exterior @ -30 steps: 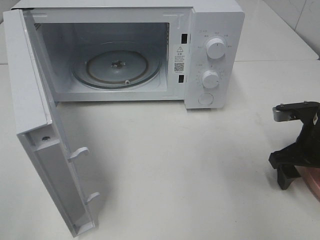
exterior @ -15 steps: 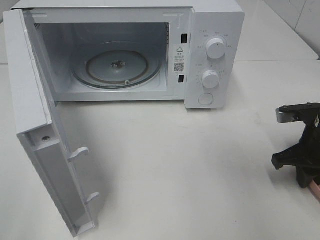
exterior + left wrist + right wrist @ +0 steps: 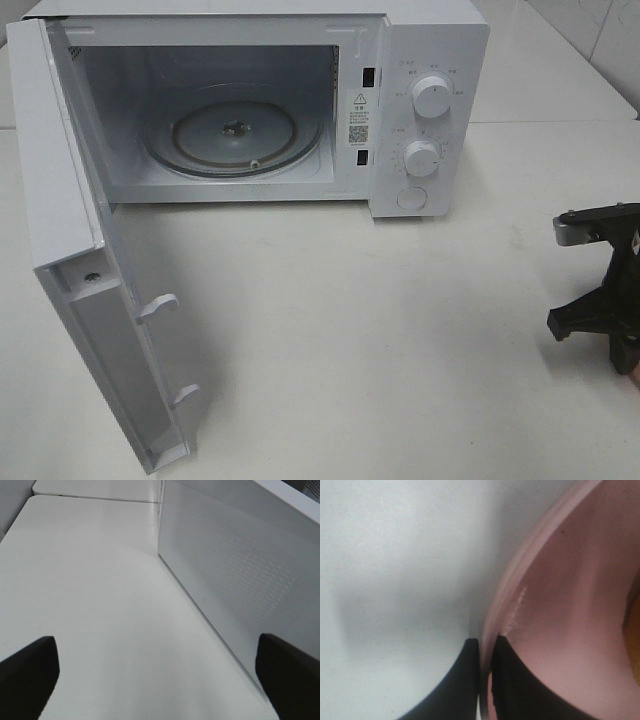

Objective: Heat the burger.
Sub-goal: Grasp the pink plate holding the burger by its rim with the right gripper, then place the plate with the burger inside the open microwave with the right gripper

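Observation:
The white microwave (image 3: 430, 60) stands at the back of the table with its door (image 3: 75, 250) swung open to the left and its glass turntable (image 3: 235, 130) bare. My right gripper (image 3: 622, 345) is at the right edge of the exterior view. In the right wrist view it (image 3: 485, 680) is shut on the rim of the round pink plate (image 3: 560, 605). The burger is almost wholly out of view: only a yellowish sliver (image 3: 634, 630) shows at the frame's edge. My left gripper (image 3: 157, 680) is open and empty over the table, beside the door's perforated outer panel (image 3: 240, 575).
The microwave's two dials (image 3: 431, 97) and a round button are on its right front. The open door juts toward the table's front left. White table (image 3: 380, 330) lies between the microwave and my right gripper.
My right gripper has slid a little to the right and toward the front. The pink plate has gone with it, almost out of the exterior view.

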Robot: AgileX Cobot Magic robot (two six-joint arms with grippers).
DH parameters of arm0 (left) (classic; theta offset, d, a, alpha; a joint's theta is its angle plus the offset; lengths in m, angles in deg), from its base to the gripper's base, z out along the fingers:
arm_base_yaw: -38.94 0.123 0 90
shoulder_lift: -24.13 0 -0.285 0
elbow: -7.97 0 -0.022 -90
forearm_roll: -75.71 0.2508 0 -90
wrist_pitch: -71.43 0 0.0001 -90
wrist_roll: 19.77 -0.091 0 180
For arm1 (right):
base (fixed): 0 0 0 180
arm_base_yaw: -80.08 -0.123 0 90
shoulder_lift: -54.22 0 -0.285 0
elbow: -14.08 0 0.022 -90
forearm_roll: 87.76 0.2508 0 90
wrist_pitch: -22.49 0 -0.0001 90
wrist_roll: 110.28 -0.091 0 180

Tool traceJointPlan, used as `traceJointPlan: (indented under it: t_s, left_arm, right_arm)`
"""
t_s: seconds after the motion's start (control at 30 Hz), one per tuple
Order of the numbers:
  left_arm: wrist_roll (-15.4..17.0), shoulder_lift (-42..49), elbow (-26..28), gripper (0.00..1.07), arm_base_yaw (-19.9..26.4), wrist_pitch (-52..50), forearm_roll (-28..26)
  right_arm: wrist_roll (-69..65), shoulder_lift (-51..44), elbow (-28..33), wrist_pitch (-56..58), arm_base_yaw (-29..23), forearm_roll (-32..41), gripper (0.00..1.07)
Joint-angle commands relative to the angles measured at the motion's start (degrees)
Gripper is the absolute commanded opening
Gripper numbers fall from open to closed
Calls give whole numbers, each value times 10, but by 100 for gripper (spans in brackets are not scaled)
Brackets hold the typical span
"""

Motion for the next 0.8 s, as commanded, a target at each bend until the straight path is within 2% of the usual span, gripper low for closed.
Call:
traceJointPlan:
  t_s: [0.03,0.07,0.17,0.23,0.33,0.8]
  left_arm:
    - [0,9,-1,100,-3,-8,-1]
    - [0,9,-1,100,-3,-8,-1]
    - [0,9,-1,100,-3,-8,-1]
    - [0,9,-1,100,-3,-8,-1]
    - [0,9,-1,100,-3,-8,-1]
    - [0,9,-1,100,-3,-8,-1]
  right_arm:
    - [-29,-11,3,3,-13,-35,0]
    - [-56,-17,3,12,-24,-64,0]
    - [-71,-19,3,17,-29,-78,0]
    - [-119,-26,3,38,-48,-129,0]
    - [-139,-26,3,54,-66,-154,0]
    - [-184,-48,11,99,-137,-203,0]
